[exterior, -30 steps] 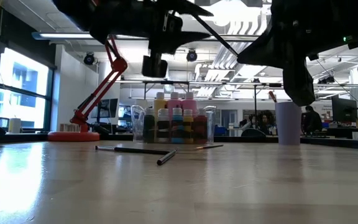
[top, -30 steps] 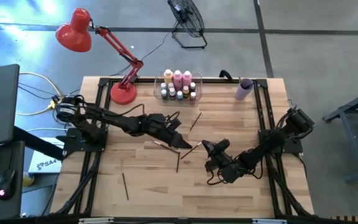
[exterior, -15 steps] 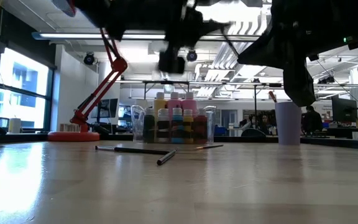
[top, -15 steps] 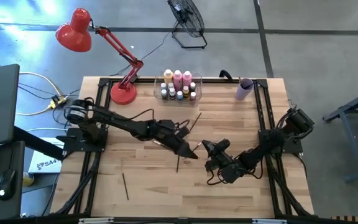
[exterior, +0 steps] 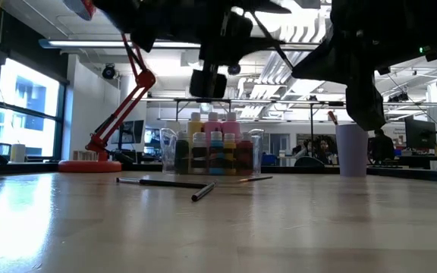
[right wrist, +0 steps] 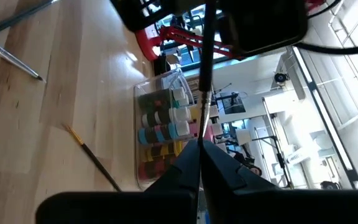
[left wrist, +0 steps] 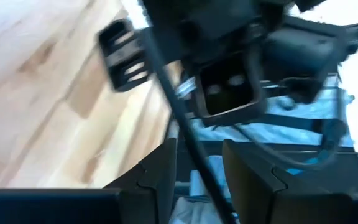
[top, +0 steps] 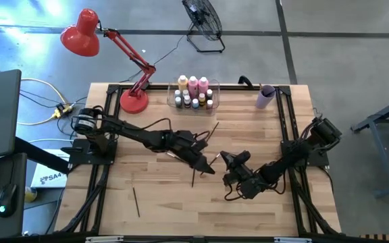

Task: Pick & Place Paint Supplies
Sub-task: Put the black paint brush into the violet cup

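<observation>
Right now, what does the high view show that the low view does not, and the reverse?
Only the high view: the fan on the floor and a computer mouse beside the table. Only the low view: the ceiling lights and windows of the room behind. Both: the red lamp, the clear bin holding paint bottles, the lilac cup.
</observation>
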Motion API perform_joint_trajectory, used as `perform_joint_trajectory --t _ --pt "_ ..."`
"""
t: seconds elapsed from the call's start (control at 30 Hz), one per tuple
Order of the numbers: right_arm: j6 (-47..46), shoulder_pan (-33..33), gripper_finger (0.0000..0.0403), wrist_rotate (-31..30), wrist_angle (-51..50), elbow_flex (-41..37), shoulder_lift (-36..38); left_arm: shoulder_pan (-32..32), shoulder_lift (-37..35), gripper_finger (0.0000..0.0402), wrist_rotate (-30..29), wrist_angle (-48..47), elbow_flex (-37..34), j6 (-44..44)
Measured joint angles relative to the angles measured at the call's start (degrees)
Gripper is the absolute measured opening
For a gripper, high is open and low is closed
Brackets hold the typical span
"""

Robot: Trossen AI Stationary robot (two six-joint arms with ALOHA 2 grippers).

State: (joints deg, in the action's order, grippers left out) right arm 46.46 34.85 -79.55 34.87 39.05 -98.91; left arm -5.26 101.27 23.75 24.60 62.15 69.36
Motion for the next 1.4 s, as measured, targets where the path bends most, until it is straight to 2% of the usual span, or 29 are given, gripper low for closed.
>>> perform_joint_trajectory --t 0.37,0.83,1.2,1.4 --pt "0.24 0.17 0.0003 0.2 -0.38 0.0 0.0 0.14 0.02 0.0123 -0.74 -1.22 -0.02 -0.54" --pt "0.34 0.95 0.0003 -0.79 -1.38 0.02 0.09 1.9 0.04 0.0026 -0.26 -2.27 -0.24 -1.59" --pt "0.7 0.98 0.0003 -0.04 -1.37 0.02 0.11 1.92 0.04 0.0021 0.96 -4.17 -0.24 -4.28" --pt "5.67 1.42 0.0003 -0.9 1.06 0.02 0.25 1.92 0.04 0.002 1.18 -4.64 -0.13 -4.78"
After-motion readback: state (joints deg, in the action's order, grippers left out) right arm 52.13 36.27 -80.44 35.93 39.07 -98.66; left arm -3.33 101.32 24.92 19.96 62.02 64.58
